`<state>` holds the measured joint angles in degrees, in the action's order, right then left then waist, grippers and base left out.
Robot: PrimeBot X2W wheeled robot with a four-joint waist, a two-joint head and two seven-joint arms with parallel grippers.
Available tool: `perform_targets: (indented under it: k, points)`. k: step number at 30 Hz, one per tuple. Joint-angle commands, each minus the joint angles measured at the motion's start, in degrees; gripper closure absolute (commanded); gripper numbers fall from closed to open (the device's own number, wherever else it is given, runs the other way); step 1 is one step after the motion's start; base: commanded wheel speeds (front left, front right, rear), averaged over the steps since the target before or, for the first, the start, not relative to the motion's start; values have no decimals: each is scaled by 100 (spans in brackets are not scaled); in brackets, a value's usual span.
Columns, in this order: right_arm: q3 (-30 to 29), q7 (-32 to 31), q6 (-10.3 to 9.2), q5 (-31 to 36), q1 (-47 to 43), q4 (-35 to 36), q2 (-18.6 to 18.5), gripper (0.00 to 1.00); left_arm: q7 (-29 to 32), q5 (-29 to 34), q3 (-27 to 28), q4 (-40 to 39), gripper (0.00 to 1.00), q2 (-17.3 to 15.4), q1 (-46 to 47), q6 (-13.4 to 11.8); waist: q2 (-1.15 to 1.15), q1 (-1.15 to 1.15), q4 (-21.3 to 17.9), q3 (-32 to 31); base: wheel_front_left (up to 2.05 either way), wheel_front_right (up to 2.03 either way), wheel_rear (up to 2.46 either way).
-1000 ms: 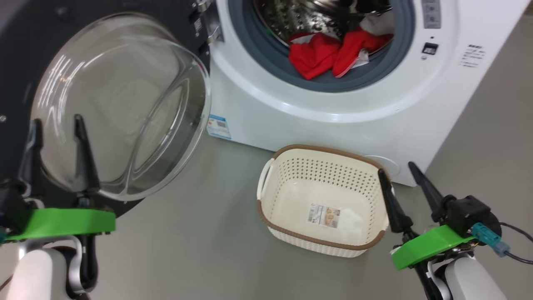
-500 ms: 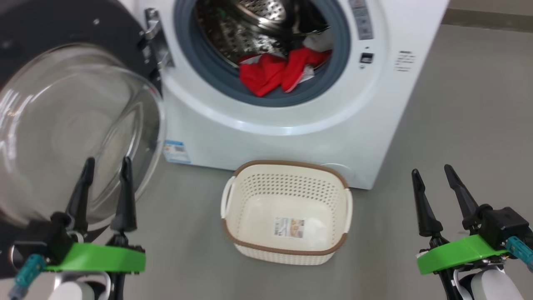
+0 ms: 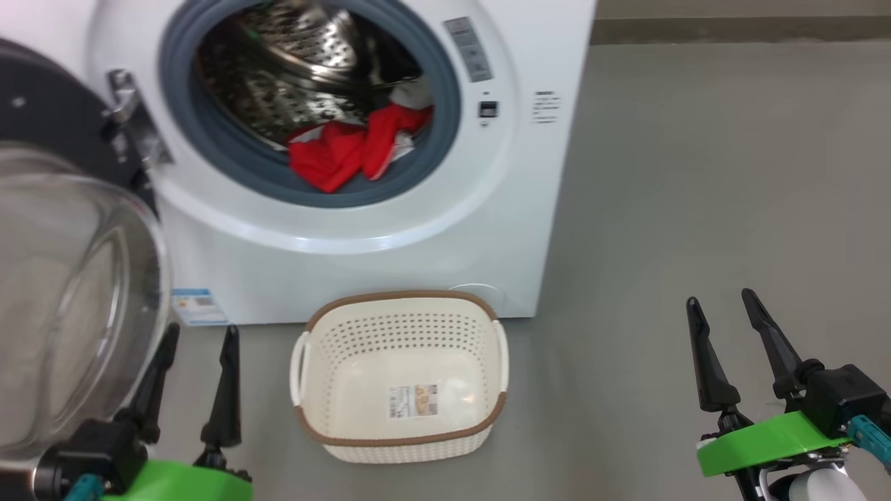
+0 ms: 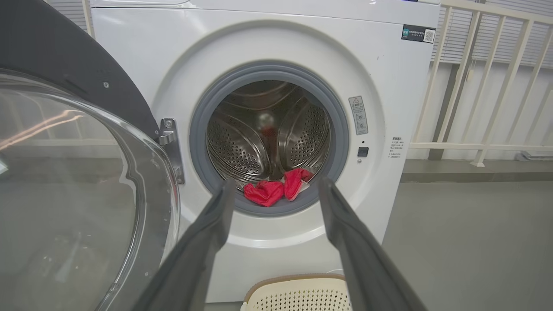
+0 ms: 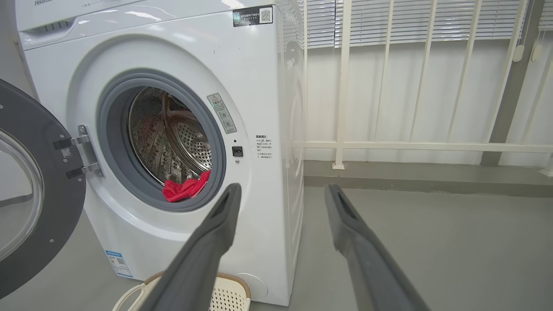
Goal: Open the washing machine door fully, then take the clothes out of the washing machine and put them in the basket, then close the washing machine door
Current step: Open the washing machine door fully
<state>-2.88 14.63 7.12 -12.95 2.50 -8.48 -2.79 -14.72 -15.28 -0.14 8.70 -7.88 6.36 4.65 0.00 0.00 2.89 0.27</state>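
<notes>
We stood before the white front-loading washing machine (image 3: 362,257), its door (image 3: 69,299) swung wide open on the hinge at our left, with the clear glass bowl bulging toward us inside the black rim. Our left gripper (image 3: 200,334) sat at the lower left of the head view, its two dark fingers spread wide with nothing between them. The edge of the glass bowl lay just beside its outer finger, and we could not tell whether the two touched. Our right gripper (image 3: 720,299) hung at the lower right over the grey floor (image 3: 696,174), fingers parted just as wide and holding nothing, well apart from the machine.

The red clothes (image 3: 344,153) lay heaped at the front of the perforated steel drum (image 3: 292,76), spilling onto the lower grey gasket (image 3: 390,191), with a little white fabric showing. They lay well beyond both grippers. In the left wrist view the heap showed between the two fingers (image 4: 216,224), farther off. In the right wrist view it lay left of the gripper's fingers (image 5: 220,220).

The cream perforated basket (image 3: 400,298) stood on the floor against the machine's front, below the opening and between our grippers, nearer the left one. A paper label (image 3: 413,401) lay on its bottom.
</notes>
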Motion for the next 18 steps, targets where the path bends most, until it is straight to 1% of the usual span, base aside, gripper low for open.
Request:
perform_targets:
  k: [1,5,9,18]
  points:
    - [163,37,36,54,104,213,-10,0,-27,76,215,-160,0,-92,20,52,0,0,-335,-44,0,0,0]
    - [181,37,36,112,63,265,-10,0,-28,174,357,-221,0,-3,-217,-15,0,0,-537,-53,0,0,0]
    - [163,37,36,91,5,279,-10,0,-28,179,421,-151,0,118,-420,-43,0,0,-639,-84,0,0,0]
    - [215,37,36,-8,-113,240,-10,0,-28,244,502,120,0,209,-679,-19,0,0,-730,-222,0,0,0]
